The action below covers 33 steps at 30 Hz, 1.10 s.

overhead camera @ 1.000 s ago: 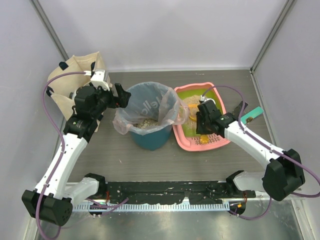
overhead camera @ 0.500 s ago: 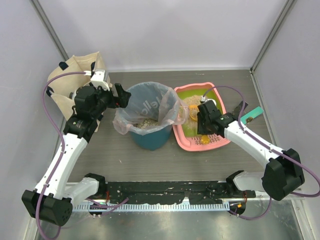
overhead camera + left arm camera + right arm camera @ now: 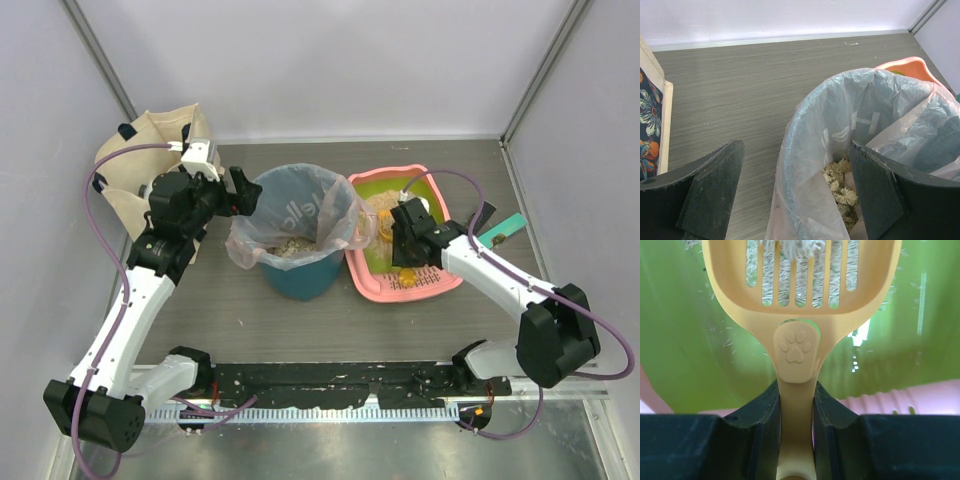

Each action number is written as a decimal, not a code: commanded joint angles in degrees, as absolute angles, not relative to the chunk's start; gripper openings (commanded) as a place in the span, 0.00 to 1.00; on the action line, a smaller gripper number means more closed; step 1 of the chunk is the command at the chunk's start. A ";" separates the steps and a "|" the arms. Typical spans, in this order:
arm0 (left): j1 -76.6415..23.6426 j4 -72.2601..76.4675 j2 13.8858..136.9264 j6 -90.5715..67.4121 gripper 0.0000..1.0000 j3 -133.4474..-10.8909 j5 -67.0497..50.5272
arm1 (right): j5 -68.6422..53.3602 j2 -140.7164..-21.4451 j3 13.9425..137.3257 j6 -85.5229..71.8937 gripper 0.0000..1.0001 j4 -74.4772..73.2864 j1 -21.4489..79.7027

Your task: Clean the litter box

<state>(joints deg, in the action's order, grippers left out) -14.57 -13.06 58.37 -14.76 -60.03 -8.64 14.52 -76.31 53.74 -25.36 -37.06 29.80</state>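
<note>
The pink litter box [image 3: 383, 292] with its lime-green floor [image 3: 690, 340] lies right of the teal bin [image 3: 300, 278]. Beige litter is heaped at its far end. My right gripper [image 3: 400, 240] hangs over the tray, shut on the handle of the orange slotted scoop [image 3: 800, 270]. The scoop's head carries pale clumps and points at the green floor. My left gripper [image 3: 795, 185] stands open astride the bin's left rim, with the clear bag [image 3: 805, 150] between its fingers and untouched. Litter clumps [image 3: 840, 185] lie inside the bag.
A beige cloth bag [image 3: 150, 150] with a floral lining stands at the back left, close behind my left arm. A teal-handled tool [image 3: 505, 228] lies right of the tray. Walls close the table on three sides.
My right gripper has moved a little to the left and farther into the tray with the scoop. The left arm has not moved.
</note>
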 commanded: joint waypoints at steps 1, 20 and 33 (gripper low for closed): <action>-14.76 -10.81 57.74 -14.94 0.89 -60.38 -8.70 | -2.32 -75.42 54.85 -24.59 0.01 -31.76 29.27; -14.77 -10.63 57.92 -15.38 0.90 -60.29 -9.32 | 27.13 -70.83 55.10 -25.49 0.01 -37.25 30.41; -14.77 -10.99 58.09 -15.21 0.94 -60.38 -7.73 | 10.21 -70.93 53.70 -24.42 0.01 -30.93 30.59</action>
<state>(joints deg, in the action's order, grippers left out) -14.57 -13.08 58.37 -14.81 -60.03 -8.34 11.79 -73.49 53.39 -22.63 -35.97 29.98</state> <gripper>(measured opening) 0.933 0.316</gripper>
